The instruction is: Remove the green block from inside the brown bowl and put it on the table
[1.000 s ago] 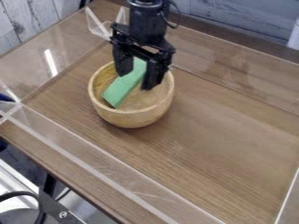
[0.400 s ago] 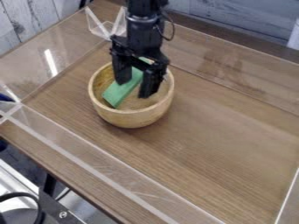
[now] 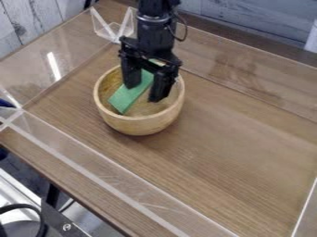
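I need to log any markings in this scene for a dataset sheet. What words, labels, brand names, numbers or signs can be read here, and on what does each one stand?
None: no readable text shows anywhere in this view.
The green block, the brown bowl, the table and the gripper all appear plain, with no letters, numbers or logos visible.

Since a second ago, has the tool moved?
Yes. The tool has sunk lower into the brown bowl, jaws open astride the green block.
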Tool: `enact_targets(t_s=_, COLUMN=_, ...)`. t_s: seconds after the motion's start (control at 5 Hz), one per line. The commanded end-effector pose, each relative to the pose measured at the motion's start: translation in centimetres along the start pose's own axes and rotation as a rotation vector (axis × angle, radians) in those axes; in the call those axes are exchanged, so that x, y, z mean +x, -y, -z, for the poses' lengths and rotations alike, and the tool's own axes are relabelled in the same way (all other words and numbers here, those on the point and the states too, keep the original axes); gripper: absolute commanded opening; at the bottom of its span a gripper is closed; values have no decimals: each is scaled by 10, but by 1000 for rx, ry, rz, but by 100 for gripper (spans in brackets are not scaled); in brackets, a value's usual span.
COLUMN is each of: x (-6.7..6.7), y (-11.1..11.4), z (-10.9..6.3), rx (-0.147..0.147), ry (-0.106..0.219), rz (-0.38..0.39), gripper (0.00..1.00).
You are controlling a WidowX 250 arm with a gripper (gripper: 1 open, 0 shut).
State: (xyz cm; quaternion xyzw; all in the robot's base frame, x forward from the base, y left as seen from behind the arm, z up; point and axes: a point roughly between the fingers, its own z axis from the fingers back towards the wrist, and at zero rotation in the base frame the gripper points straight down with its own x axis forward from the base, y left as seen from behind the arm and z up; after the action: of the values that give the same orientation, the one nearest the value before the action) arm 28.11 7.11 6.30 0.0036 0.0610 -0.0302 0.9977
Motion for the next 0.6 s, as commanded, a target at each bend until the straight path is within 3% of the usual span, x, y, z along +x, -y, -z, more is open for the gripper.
enact_targets(t_s=0.0, x=10, y=-4, z=-19, rx=20, ry=71, rz=-1, gripper=100)
enact_targets(t_s=0.4, x=13, y=-4, z=-16, rx=21, ry=77, rz=3, gripper=100)
